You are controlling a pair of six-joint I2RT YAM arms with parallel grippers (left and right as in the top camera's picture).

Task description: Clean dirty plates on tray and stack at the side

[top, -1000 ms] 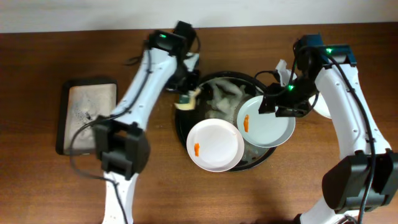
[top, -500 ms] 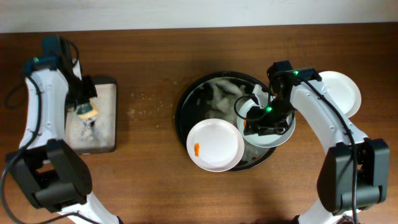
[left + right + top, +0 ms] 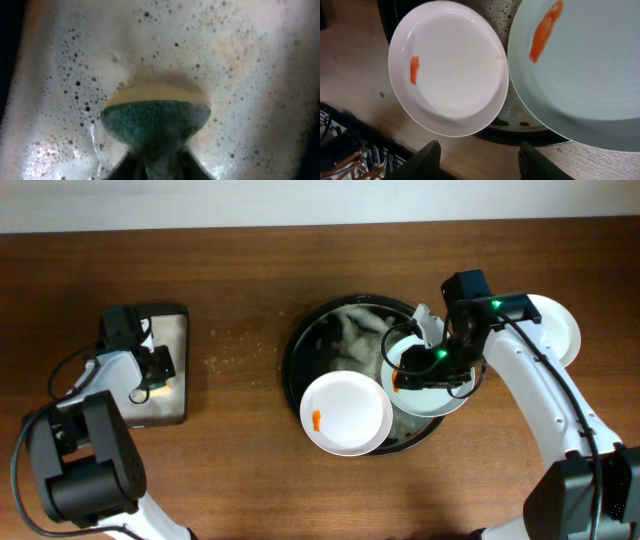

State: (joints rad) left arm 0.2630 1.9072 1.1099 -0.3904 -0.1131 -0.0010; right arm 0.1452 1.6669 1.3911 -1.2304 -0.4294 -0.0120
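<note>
Left fingers [image 3: 150, 370] have dropped lower onto the grey sponge tray [image 3: 180, 315] at far left, clamped on the sponge [image 3: 155, 120] in foam. Right fingers [image 3: 408, 372], spread and empty, hover over the black tray [image 3: 298, 350], nearer both smeared plates: one [image 3: 450, 70] upper left in the wrist view, the other [image 3: 590, 75] upper right. A third plate [image 3: 560, 330] sits on the surface.

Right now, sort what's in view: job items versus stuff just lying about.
Job: front smeared plate, second smeared plate, clean side plate, black tray, sponge, grey sponge tray.
Lying about: pale specks on the table.
</note>
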